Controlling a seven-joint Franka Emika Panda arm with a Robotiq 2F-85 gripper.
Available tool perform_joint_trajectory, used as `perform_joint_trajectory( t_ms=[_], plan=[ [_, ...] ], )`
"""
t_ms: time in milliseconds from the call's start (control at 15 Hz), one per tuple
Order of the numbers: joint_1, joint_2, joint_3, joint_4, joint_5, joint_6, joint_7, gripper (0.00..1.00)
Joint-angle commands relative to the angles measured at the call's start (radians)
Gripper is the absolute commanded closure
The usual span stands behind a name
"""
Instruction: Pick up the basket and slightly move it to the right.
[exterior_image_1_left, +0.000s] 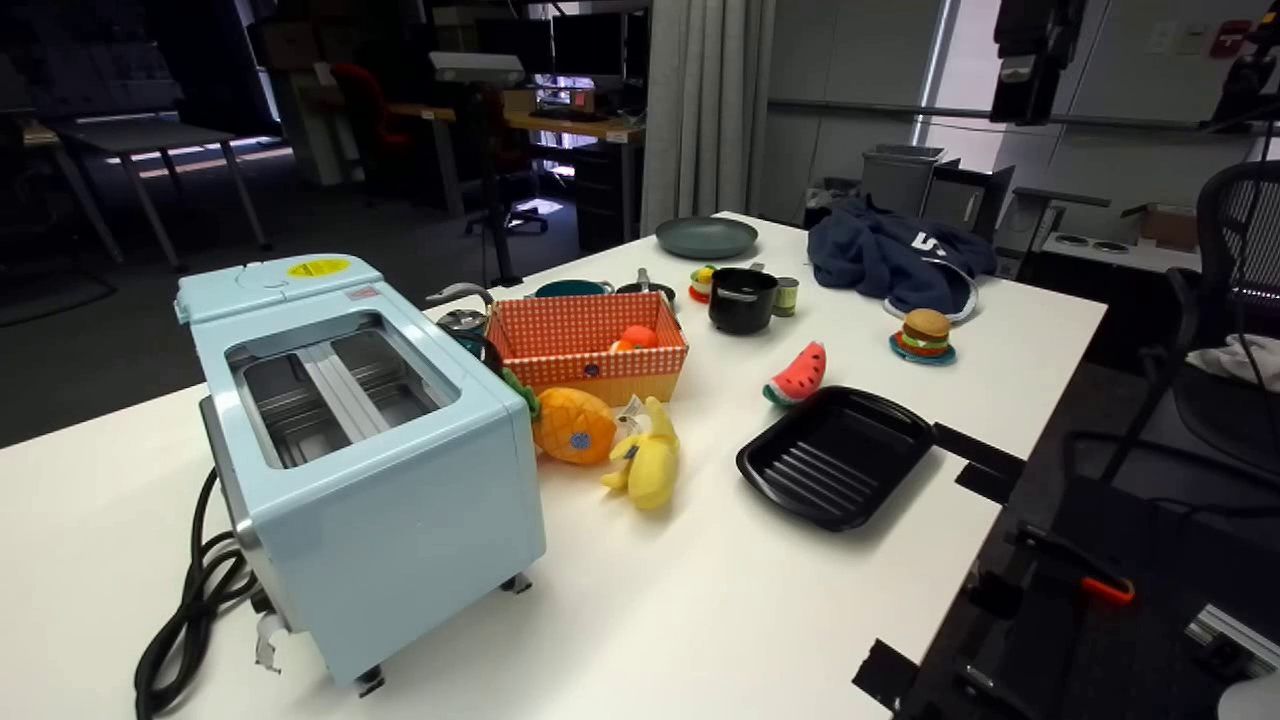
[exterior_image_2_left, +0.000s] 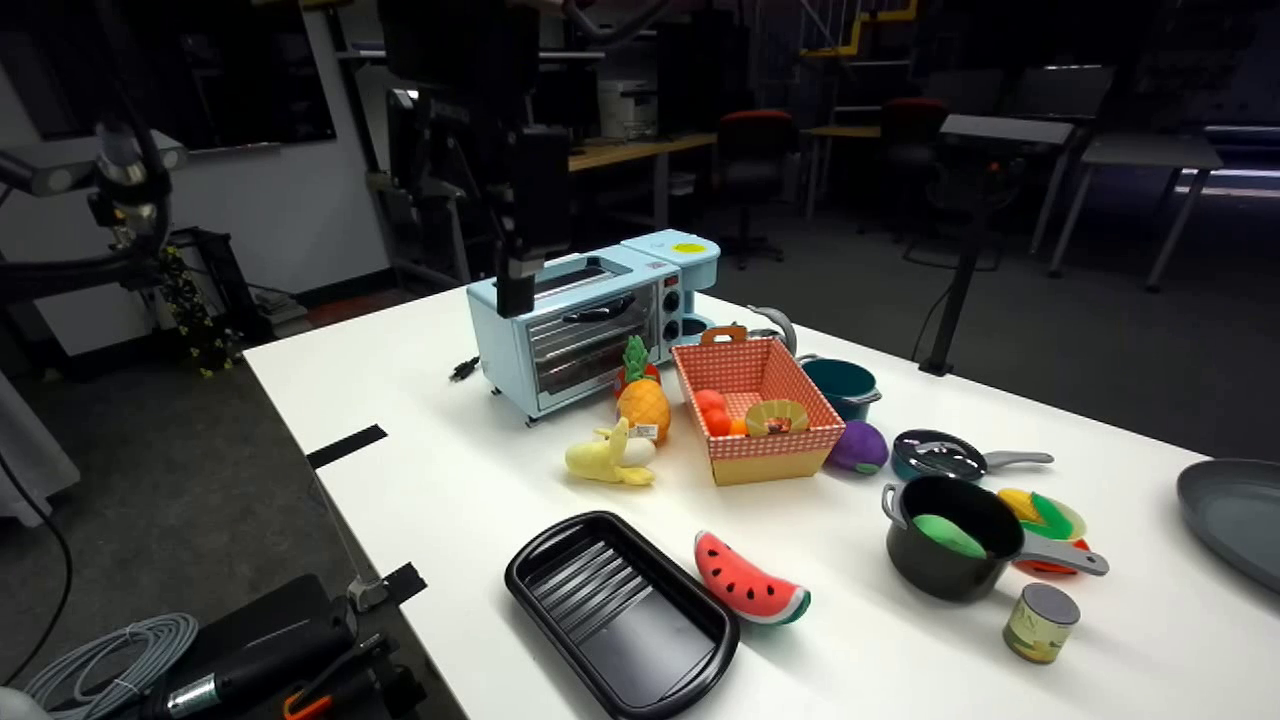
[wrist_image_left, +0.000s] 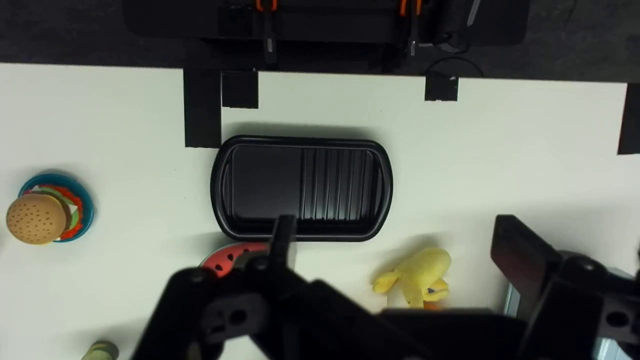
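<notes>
The basket (exterior_image_1_left: 545, 372) is a rectangular box with red-orange and white checked sides and a yellowish lower part. It stands upright on the white table in both exterior views, beside the toaster, with red and orange toy items inside; it also shows in an exterior view (exterior_image_2_left: 772, 466). It does not show in the wrist view, where the gripper body covers the lower part. My gripper (wrist_image_left: 397, 225) is open wide and empty, with its fingers far apart. It hangs high above the table, away from the basket; it also shows in both exterior views (exterior_image_1_left: 1028, 90) (exterior_image_2_left: 516, 285).
A light-blue toaster oven (exterior_image_1_left: 400, 540) stands close beside the basket. A plush pineapple (exterior_image_2_left: 644, 408) and plush banana (exterior_image_2_left: 608, 458) lie by it. A purple toy (exterior_image_2_left: 858, 447) and teal pot (exterior_image_2_left: 842, 385) are at its far side. A black pan (wrist_image_left: 300, 187) and watermelon (exterior_image_2_left: 745, 580) lie nearer.
</notes>
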Motion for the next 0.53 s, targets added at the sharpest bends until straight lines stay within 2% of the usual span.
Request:
perform_joint_trajectory(
  t_ms=[0, 467],
  plan=[
    [-0.022, 0.091, 0.023, 0.015, 0.027, 0.124, 0.101, 0.00],
    [-0.048, 0.329, 0.046, 0.068, -0.006, 0.423, 0.263, 0.00]
  ],
)
